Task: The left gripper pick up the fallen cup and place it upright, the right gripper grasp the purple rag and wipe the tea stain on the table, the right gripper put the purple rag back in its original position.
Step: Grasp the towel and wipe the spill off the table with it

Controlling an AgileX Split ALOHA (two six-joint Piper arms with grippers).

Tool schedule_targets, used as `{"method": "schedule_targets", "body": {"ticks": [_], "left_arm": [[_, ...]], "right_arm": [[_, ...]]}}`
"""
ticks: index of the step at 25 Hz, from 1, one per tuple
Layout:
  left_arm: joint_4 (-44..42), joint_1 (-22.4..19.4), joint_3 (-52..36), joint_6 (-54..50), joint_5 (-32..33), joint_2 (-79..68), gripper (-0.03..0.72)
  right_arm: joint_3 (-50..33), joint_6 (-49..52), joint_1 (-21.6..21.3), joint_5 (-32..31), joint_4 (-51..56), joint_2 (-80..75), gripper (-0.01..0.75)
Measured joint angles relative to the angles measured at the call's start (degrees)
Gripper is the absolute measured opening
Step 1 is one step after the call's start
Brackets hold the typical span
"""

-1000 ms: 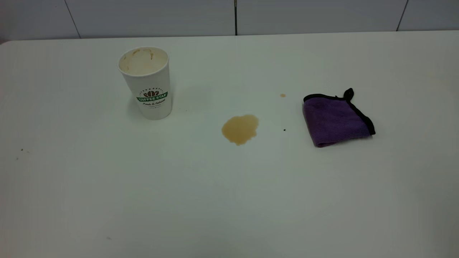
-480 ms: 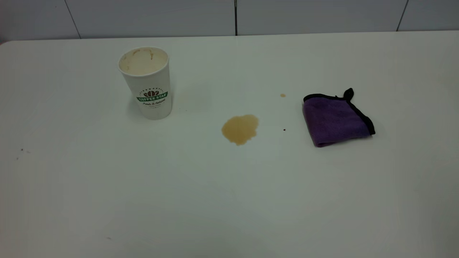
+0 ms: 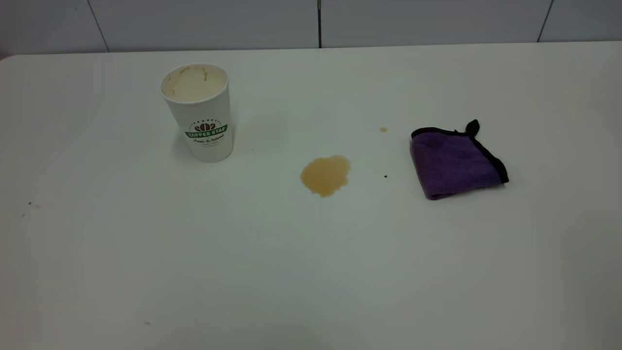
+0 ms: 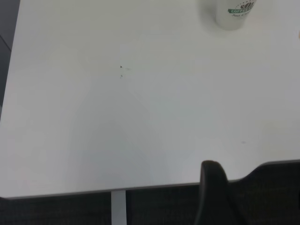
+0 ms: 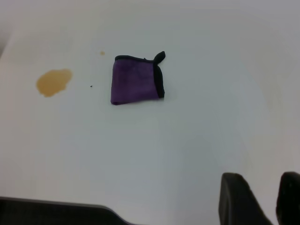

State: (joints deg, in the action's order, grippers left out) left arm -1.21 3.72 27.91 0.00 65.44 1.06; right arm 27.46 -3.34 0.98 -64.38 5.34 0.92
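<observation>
The exterior view shows the cup (image 3: 199,111) standing upright toward the left of the white counter (image 3: 311,272), mouth up, its green banner logo facing the camera and tan streaks on its inner wall. To the right of it, well apart, the tea stain (image 3: 325,175) lies as a light brown puddle near the middle of the counter, unwiped. Further right again, the purple rag (image 3: 455,162) sits folded flat with its black edging along the far and right sides and a small black loop sticking up at the far corner. Between the stain and the rag there is a tiny brown droplet (image 3: 383,129) and a black speck (image 3: 386,176), both apart from either thing. A few faint specks (image 3: 30,203) mark the counter out at the left. Neither arm reaches into this view.

From the left wrist view, the left hand (image 4: 216,194) is back at the near edge of the counter, far from the cup (image 4: 234,13), which shows only at the rim of that picture. Just one dark finger of it is visible, so I cannot tell how far it is open; it holds nothing that I can see.

From the right wrist view, the right hand (image 5: 262,199) hangs over the near part of the counter, well short of the rag (image 5: 136,82) and the stain (image 5: 54,81). Its two black fingers (image 5: 236,199) stand apart with a clear gap between them and nothing in it.
</observation>
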Motion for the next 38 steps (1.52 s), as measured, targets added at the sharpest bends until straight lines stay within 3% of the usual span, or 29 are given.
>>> {"method": "schedule_targets", "body": {"ticks": [5, 12, 15, 21, 25, 29, 38], "left_arm": [[0.0, 0.0, 0.0, 0.0, 0.0, 0.06, 0.458], [0.0, 0.0, 0.0, 0.0, 0.0, 0.06, 0.458], [0.05, 0.0, 0.0, 0.0, 0.0, 0.06, 0.458], [0.05, 0.0, 0.0, 0.0, 0.0, 0.06, 0.458], [0.05, 0.0, 0.0, -0.3, 0.0, 0.06, 0.458], [0.05, 0.0, 0.0, -0.3, 0.0, 0.06, 0.458], [0.05, 0.0, 0.0, 0.0, 0.0, 0.06, 0.458]], "right_arm": [[0.36, -2.74, 0.0, 1.37, 2.31, -1.62, 0.266], [1.11, -13.28, 0.0, 13.38, 7.69, -20.89, 0.472], [1.11, -18.87, 0.0, 18.32, 12.68, -32.36, 0.508], [1.15, -34.38, 0.0, 31.04, 23.47, -55.64, 0.514], [3.62, -42.16, 0.0, 35.79, 30.6, -70.05, 0.514], [10.09, -44.28, 1.01, 37.31, 35.51, -82.77, 0.514], [26.9, -43.23, 9.75, 41.76, 34.84, -107.36, 0.514]]}}
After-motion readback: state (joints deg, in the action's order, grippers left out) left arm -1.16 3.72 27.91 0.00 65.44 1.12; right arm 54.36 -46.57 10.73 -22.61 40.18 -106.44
